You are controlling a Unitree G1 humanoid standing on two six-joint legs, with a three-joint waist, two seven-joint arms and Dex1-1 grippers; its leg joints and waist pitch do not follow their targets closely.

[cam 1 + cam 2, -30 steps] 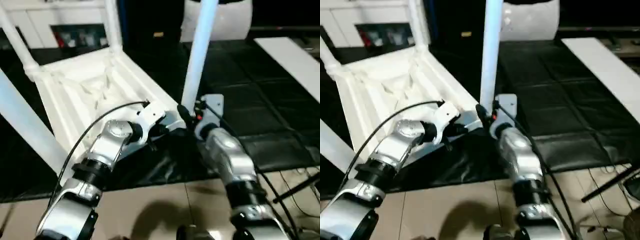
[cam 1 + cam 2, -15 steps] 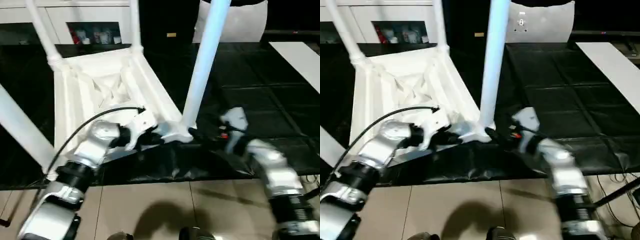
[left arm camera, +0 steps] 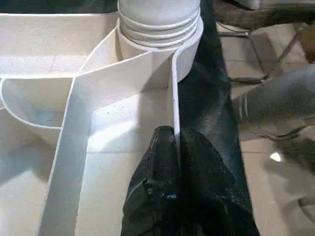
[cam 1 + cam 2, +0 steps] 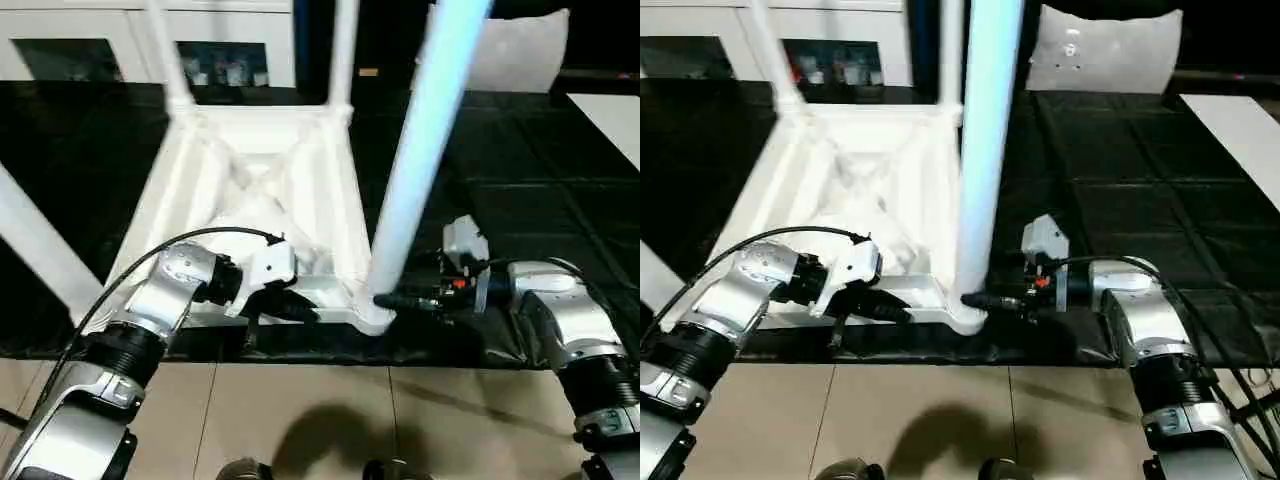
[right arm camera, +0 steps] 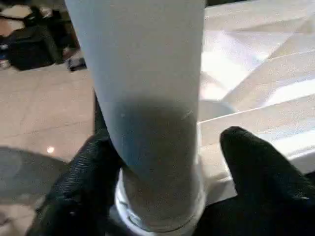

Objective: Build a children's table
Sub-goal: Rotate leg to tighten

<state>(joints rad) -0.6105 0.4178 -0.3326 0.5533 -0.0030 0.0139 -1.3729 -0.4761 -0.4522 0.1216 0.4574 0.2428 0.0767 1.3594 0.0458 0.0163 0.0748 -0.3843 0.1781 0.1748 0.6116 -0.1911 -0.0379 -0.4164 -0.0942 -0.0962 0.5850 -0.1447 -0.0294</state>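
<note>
1. We see the children's table (image 4: 262, 190) upside down on a black mat (image 4: 520, 190), its ribbed underside facing up, lying just ahead of both of our pincers and reaching away from them.

2. Four white legs rise from its corner sockets. The near leg (image 4: 425, 140) stands directly between the fingers of our right pincer; another near leg (image 4: 35, 245) slants up well off to the outer side of our left pincer, and two far legs (image 4: 342, 50) stand beyond both pincers at the far corners.

3. The near rim (image 3: 175, 113) of the table, a thin upright wall, runs from our left pincer to the socket that holds the near leg.

4. Our right pincer (image 5: 167, 191) reaches in level from the right. Its fingers (image 5: 261, 172) stand wide apart on either side of the leg's ribbed collar (image 5: 160, 216), just above the socket; we cannot tell whether they press on it.

5. Our left pincer (image 3: 174, 142) is closed tight, its two black fingers nipping the thin near rim between them, a little way along from the leg's socket.
</note>
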